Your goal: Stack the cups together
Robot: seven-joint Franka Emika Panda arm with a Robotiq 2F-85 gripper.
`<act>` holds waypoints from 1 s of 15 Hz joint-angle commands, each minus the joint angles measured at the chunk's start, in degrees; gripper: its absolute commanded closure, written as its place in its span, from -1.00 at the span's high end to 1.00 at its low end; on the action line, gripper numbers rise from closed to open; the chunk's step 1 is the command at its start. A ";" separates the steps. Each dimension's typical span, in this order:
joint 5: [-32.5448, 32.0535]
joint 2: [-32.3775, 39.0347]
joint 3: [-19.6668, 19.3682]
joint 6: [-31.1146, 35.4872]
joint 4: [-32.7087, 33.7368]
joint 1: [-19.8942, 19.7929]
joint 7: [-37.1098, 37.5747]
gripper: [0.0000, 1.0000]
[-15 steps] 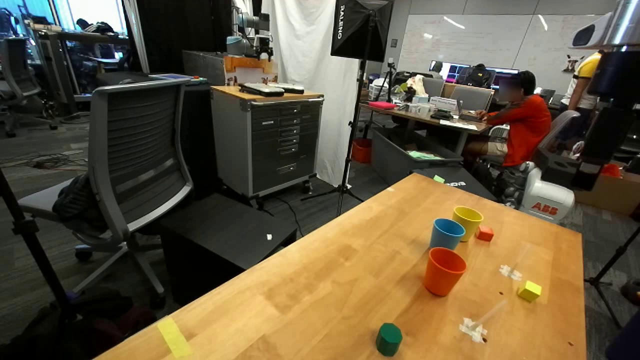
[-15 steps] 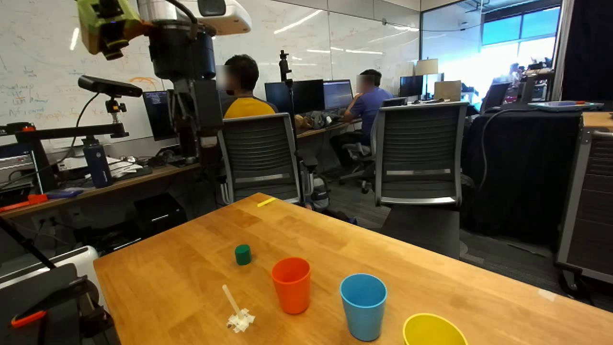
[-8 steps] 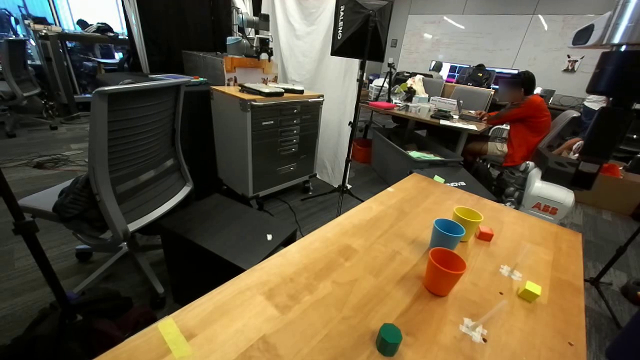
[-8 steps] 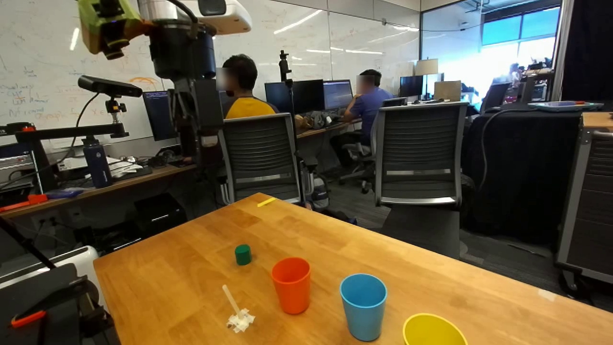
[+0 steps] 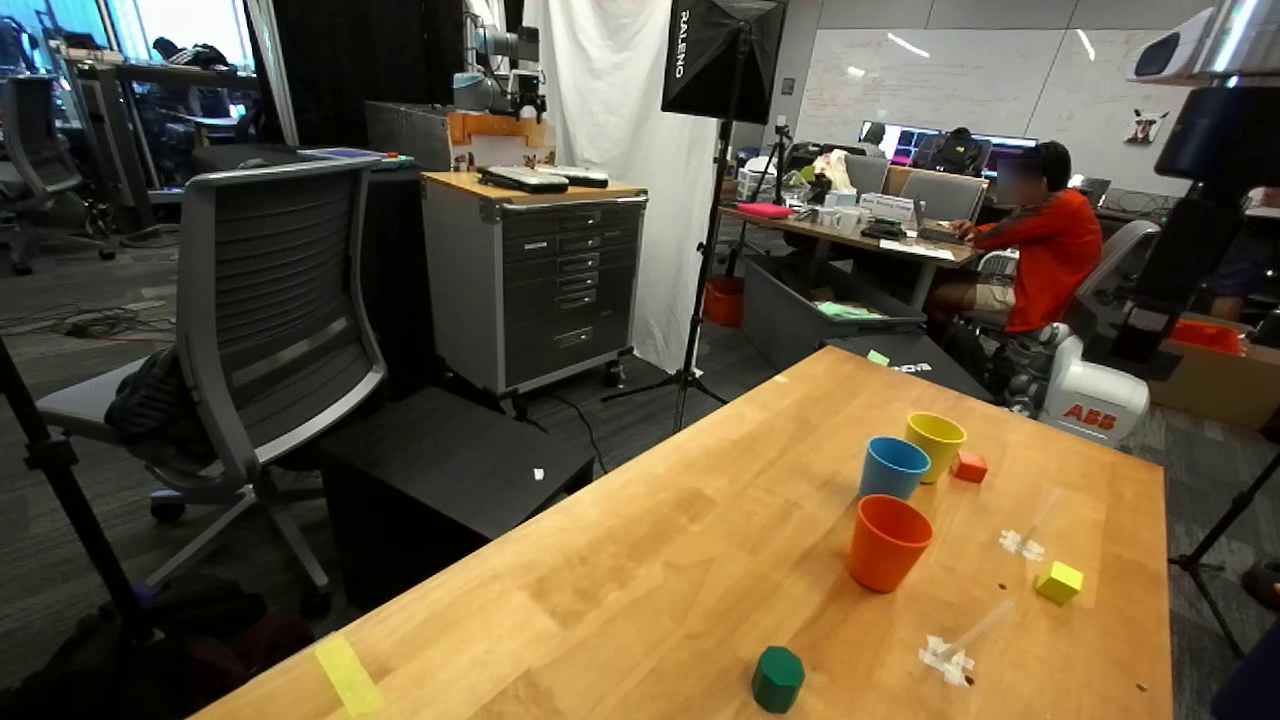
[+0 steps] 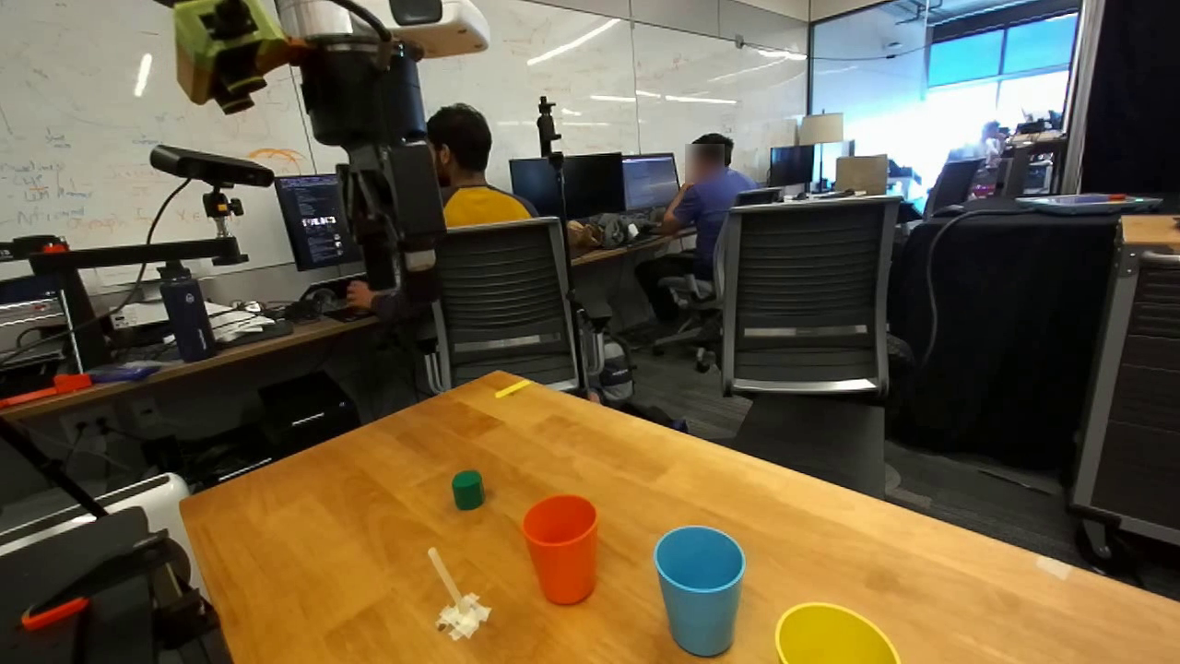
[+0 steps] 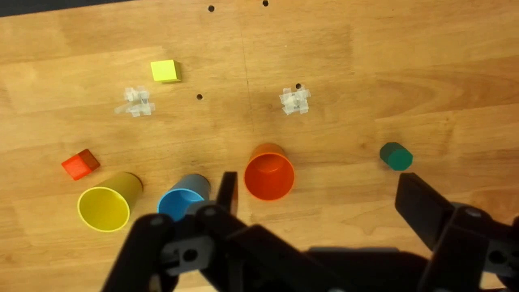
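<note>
Three cups stand upright and apart on the wooden table. In the wrist view the orange-red cup [image 7: 269, 176] lies nearest the view's middle, the blue cup [image 7: 190, 186] is left of it and partly behind a finger, and the yellow cup [image 7: 104, 209] is farther left. Both exterior views show them too: orange-red cup [image 5: 888, 545], blue cup [image 6: 701, 590] and yellow cup [image 6: 834, 632], the last cut off by the frame edge in one of them. My gripper [image 7: 319, 176] hangs high above the table, its fingers [image 7: 423, 207] wide apart with nothing held between them.
A dark green stubby piece [image 7: 396, 156] stands right of the orange-red cup. An orange block [image 7: 80, 164] sits close to the yellow cup, and a small yellow block [image 7: 165, 71] lies beyond. Two taped patches [image 7: 295, 100] with thin clear sticks [image 6: 444, 576] rise from the tabletop.
Over the last half second my arm has shifted slightly, with the gripper at about the same height. The cups and blocks have not moved.
</note>
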 commanded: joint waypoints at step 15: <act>4.12 18.45 4.25 12.39 11.50 3.03 3.39 1.00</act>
